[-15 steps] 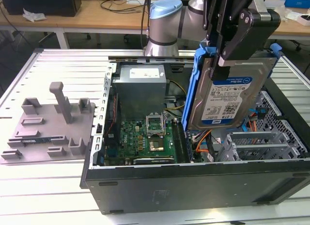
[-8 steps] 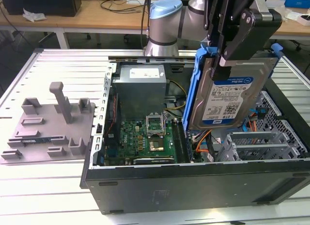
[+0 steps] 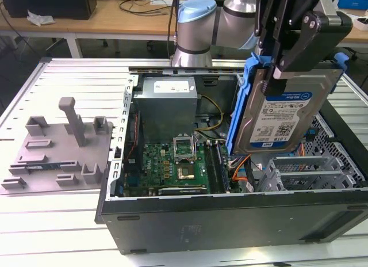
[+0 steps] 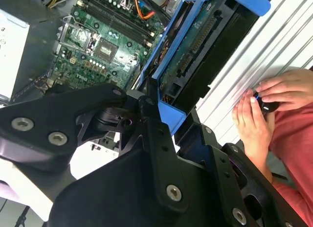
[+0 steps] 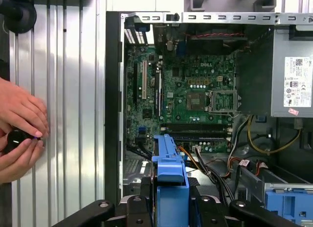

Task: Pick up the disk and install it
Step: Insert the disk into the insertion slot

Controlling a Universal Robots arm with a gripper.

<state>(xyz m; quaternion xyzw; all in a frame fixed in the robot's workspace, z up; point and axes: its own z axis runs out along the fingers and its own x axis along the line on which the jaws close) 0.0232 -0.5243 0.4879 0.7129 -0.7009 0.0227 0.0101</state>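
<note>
And here's the disk (image 3: 283,120), up in the air at the upper right of the exterior view. Its silver face and blue-and-white label are turned to the camera, it's tipped a little off upright, and its blue carrier (image 3: 236,106) runs down the edge on the exterior view's left. The gripper (image 3: 286,64) reaches in from the top of the frame with its black fingers clamped on the disk's upper end. The contact itself is tucked behind the finger links, so it's hard to say whether they bite the carrier or the metal. The disk hangs over the right half of the open computer case (image 3: 230,215), clear of it, above the grey drive cage (image 3: 310,170) and beside the green motherboard (image 3: 172,163). The power supply box (image 3: 167,103) sits further back, toward the top centre. Over on the exterior view's left, a grey plastic fixture (image 3: 57,146) lies on the slatted metal table (image 3: 34,227), right beside the case. In the first wrist view the disk (image 5: 170,175) shows edge-on between the gripper's (image 5: 171,205) links, with the motherboard (image 5: 195,95) beyond it. In both wrist views a person's hands (image 5: 19,122) (image 4: 266,107) rest on the slats just outside the case, closed round a small dark round object (image 5: 17,139).
</note>
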